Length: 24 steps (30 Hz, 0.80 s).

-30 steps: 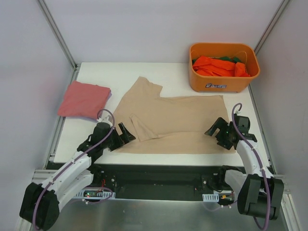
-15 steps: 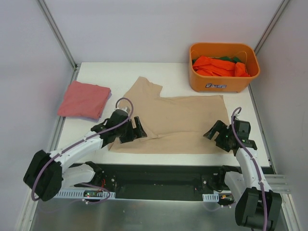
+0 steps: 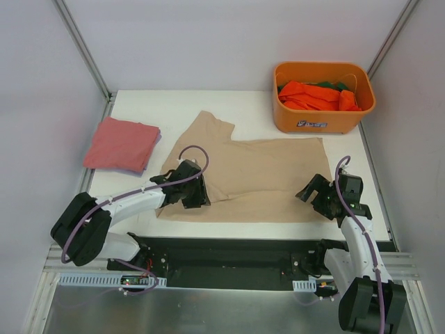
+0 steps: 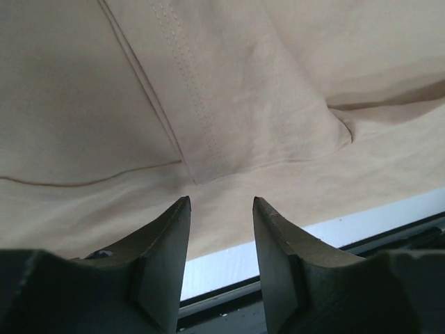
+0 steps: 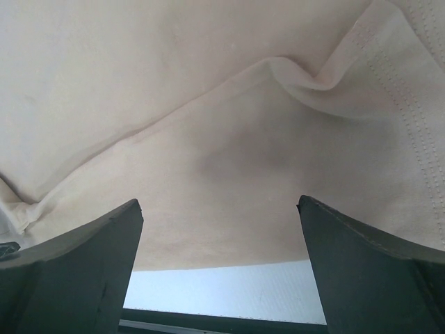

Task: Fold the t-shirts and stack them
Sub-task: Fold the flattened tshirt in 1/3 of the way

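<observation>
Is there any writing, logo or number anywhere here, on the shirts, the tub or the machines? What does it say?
Orange bin, front wall: a small pale label with dark marks, too small and blurred to read.
Beige t-shirt and pinkish-red t-shirt: no print visible.

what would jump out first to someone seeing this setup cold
The big beige t-shirt lies spread and partly folded across the middle of the white table, with the left gripper closing and the right gripper open over its near edge. At the far right sits the orange bin heaped with orange shirts, and a folded pinkish-red t-shirt lies at the left edge.
</observation>
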Each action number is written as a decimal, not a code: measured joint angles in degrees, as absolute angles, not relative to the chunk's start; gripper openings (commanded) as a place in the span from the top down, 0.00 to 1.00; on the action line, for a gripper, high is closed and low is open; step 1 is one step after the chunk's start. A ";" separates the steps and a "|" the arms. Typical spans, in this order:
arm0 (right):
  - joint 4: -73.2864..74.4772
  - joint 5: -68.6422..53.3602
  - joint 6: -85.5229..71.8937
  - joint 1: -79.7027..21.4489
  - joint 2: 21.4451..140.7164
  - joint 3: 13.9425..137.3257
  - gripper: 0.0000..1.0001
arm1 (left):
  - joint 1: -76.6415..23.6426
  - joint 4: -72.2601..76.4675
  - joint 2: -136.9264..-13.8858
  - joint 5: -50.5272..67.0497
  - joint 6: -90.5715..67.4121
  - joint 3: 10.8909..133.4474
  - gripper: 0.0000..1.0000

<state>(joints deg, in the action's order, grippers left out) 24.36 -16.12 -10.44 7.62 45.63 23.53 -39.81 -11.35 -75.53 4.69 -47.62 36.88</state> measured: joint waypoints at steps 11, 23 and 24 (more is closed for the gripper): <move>24.84 -15.64 -10.44 7.62 45.65 23.53 0.04 | -39.83 -10.57 -80.84 3.95 -47.33 39.42 0.98; 25.52 -15.03 -10.44 7.62 45.65 23.53 0.04 | -40.18 -10.26 -84.23 2.20 -43.16 49.98 1.00; 25.58 -14.94 -10.44 7.62 45.63 23.53 0.04 | -40.18 -10.26 -85.01 2.22 -42.41 51.31 1.00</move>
<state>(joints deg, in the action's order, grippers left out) 25.58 -14.94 -10.44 7.62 45.63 23.53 -40.18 -10.26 -85.01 2.22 -42.41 51.31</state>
